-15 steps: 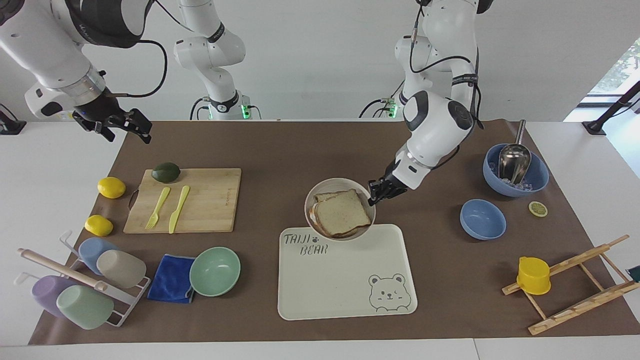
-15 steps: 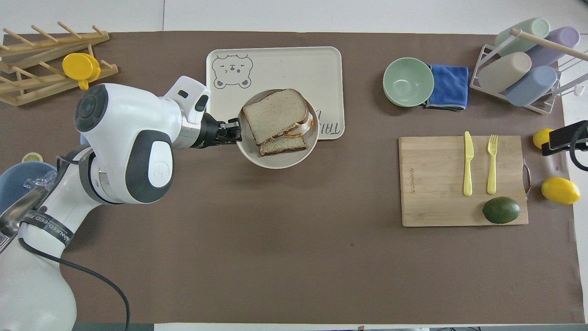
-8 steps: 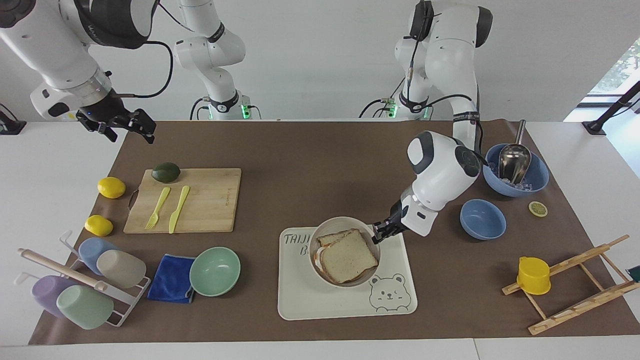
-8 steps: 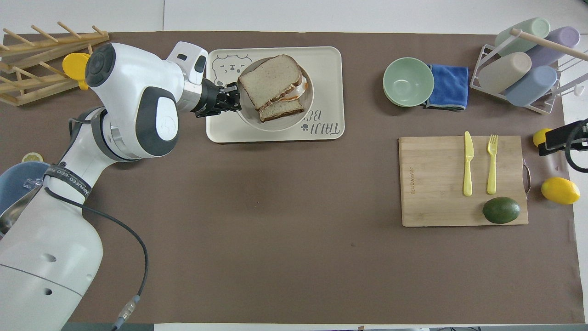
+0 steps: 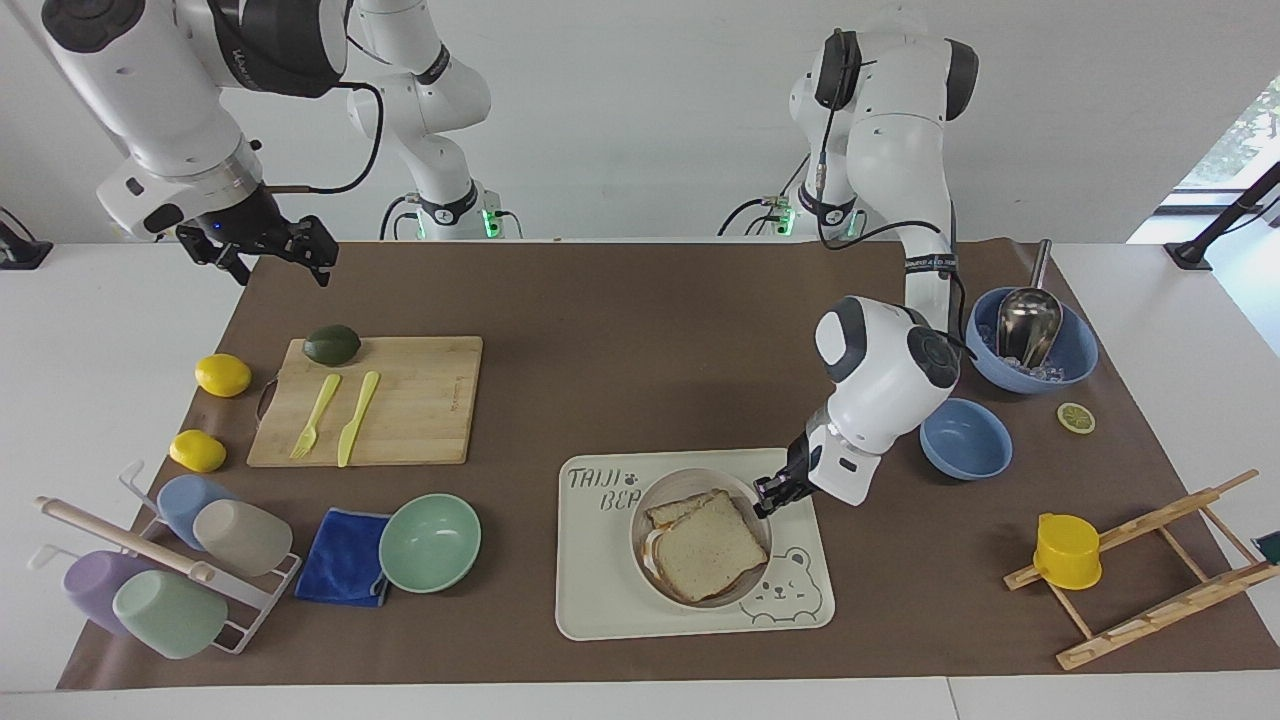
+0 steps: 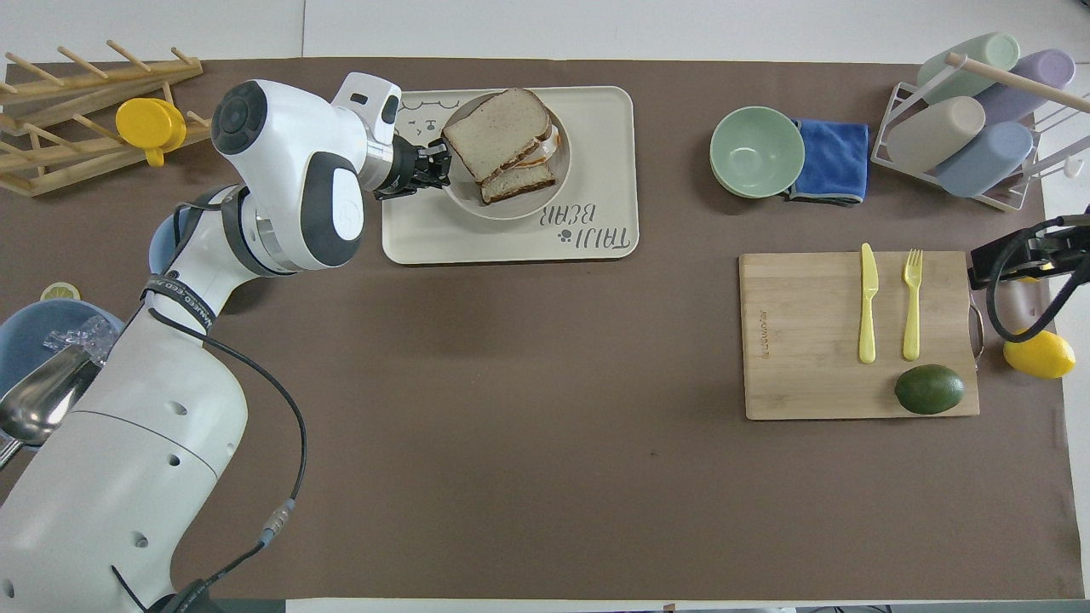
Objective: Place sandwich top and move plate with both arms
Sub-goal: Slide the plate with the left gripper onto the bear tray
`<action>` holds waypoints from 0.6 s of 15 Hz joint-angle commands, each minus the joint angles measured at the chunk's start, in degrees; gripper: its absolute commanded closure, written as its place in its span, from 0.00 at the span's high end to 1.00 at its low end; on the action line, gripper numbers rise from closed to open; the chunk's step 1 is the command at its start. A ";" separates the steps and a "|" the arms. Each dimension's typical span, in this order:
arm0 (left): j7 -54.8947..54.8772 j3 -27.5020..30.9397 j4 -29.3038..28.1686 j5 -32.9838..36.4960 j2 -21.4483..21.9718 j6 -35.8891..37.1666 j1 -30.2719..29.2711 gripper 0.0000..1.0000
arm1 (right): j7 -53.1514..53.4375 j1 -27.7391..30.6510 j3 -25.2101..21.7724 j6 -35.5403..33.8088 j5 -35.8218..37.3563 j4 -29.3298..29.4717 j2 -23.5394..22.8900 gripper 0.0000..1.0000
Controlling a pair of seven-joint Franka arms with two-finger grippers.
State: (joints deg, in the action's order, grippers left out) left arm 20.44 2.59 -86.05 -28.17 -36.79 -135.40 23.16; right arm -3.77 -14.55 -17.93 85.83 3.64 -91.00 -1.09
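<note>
The off-white plate (image 5: 642, 512) is over the cream bear tray (image 5: 600, 600), beside the bear drawing. I cannot tell whether it rests on the tray. On it lies a sandwich, with the sandwich top (image 5: 708, 548) on the lower slice. My left gripper (image 5: 768, 492) is shut on the plate's rim at the side toward the left arm's end. In the overhead view the plate (image 6: 498, 209), the sandwich top (image 6: 496, 132) and the left gripper (image 6: 436, 162) are over the tray (image 6: 596, 170). My right gripper (image 5: 270, 250) is open, empty and raised over the mat's corner near the avocado; it also shows in the overhead view (image 6: 1022, 255).
A cutting board (image 5: 420, 400) holds an avocado (image 5: 332, 344), a fork and a knife, with two lemons (image 5: 222, 375) beside it. A mint-green bowl (image 5: 430, 542), a blue cloth and a cup rack stand nearby. Two blue bowls (image 5: 965, 438) and a wooden rack with a yellow cup (image 5: 1067, 551) are at the left arm's end.
My left gripper has carried the plate with the sandwich away from the robots, from the tray's near edge to over its bear drawing. My right gripper has drifted slightly toward the table's middle.
</note>
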 commanded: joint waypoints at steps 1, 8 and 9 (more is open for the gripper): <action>1.45 0.58 -2.19 0.93 0.93 -2.58 1.19 0.00 | -0.98 0.75 0.36 0.21 -1.09 -0.32 1.00 1.00; 0.83 0.66 -3.87 1.80 1.98 -1.01 1.10 0.99 | -0.10 0.57 0.36 3.03 -2.14 -0.58 1.00 1.00; 0.83 0.66 -3.78 2.41 2.07 0.56 0.93 1.00 | 0.42 0.66 0.36 2.94 -2.58 -0.59 1.09 1.00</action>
State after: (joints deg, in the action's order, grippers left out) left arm 20.58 2.69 -87.63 -27.57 -36.66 -136.39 23.75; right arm -3.75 -14.55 -17.94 88.20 2.49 -90.86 -1.07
